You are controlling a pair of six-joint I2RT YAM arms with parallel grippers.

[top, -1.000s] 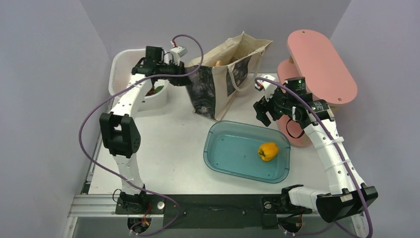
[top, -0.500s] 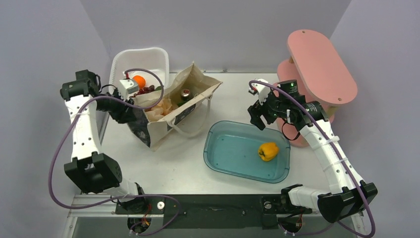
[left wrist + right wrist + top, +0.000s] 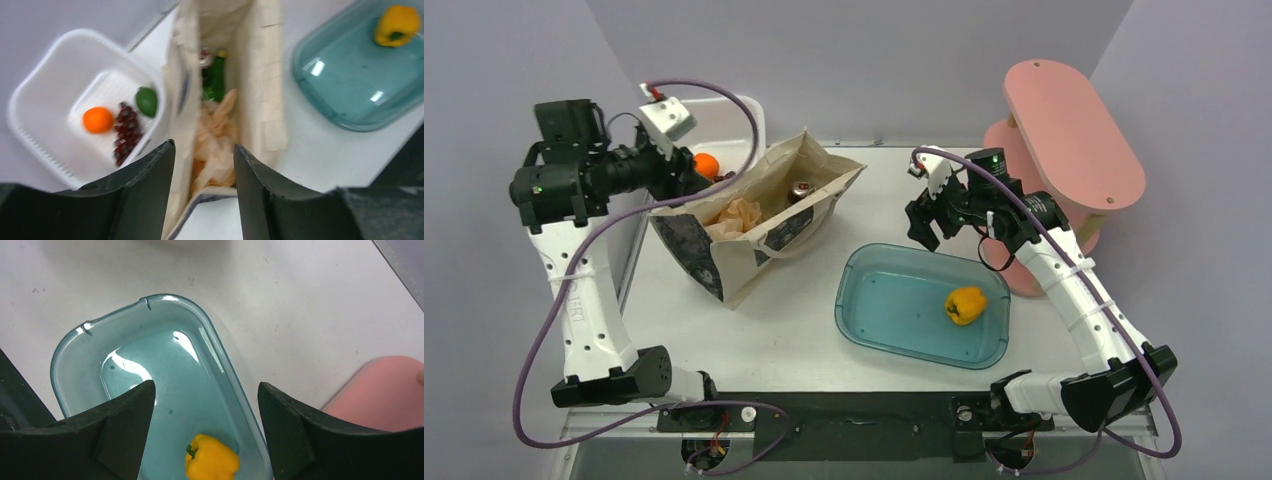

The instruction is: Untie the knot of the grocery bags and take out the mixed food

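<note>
The canvas tote (image 3: 759,240) sits on the tabletop (image 3: 774,330) — peach plastic bag (image 3: 220,120), green bottle (image 3: 216,80) and can (image 3: 204,56) inside. Left gripper (image 3: 204,146) jaws stand apart, empty, above it; right gripper (image 3: 205,387) jaws gape over the teal tray (image 3: 894,300).

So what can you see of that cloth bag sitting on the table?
It is a cream canvas tote with dark floral panels on its end and side, soft and creased. It sits on the table with its mouth gaping open, close beside the white basket. Inside lie a crumpled peach-orange plastic bag, a green bottle and a can. The left tool hangs above one end, fingers apart; whether it touches the cloth cannot be told.
</note>
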